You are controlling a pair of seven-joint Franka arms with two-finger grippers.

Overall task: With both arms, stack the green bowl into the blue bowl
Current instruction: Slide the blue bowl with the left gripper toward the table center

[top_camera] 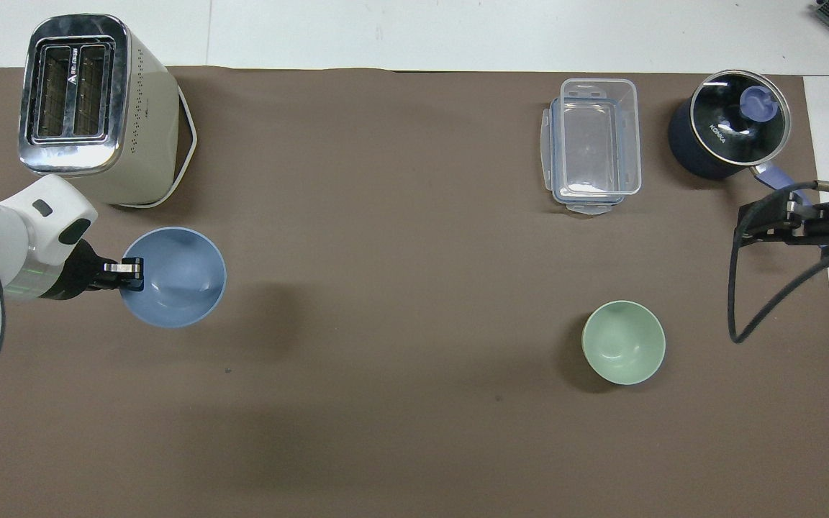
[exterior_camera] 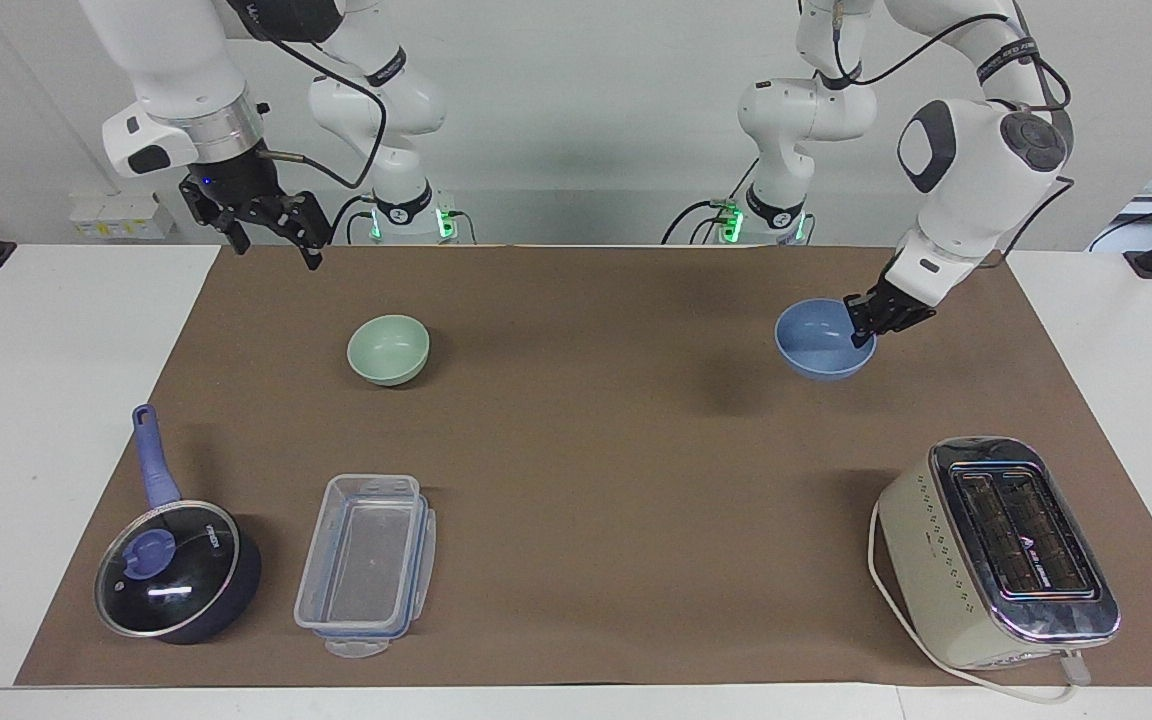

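Facing view: small matte light-blue bowl (exterior_camera: 824, 340) lifted clear of brown mat (exterior_camera: 596, 480), rim pinched by left gripper (exterior_camera: 864, 327), presumably for carrying toward pale mint-green bowl (exterior_camera: 388, 350) resting toward right arm's end. Right gripper (exterior_camera: 271, 228) waiting aloft, fingers spread. Cream toaster (exterior_camera: 998, 552), clear plastic container (exterior_camera: 366, 565), lidded dark saucepan (exterior_camera: 176, 572) farther out, none blocking.

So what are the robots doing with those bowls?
The left gripper is shut on the rim of the blue bowl and holds it up above the brown mat. The green bowl sits on the mat toward the right arm's end. The right gripper waits in the air, holding nothing. No stacking yet.
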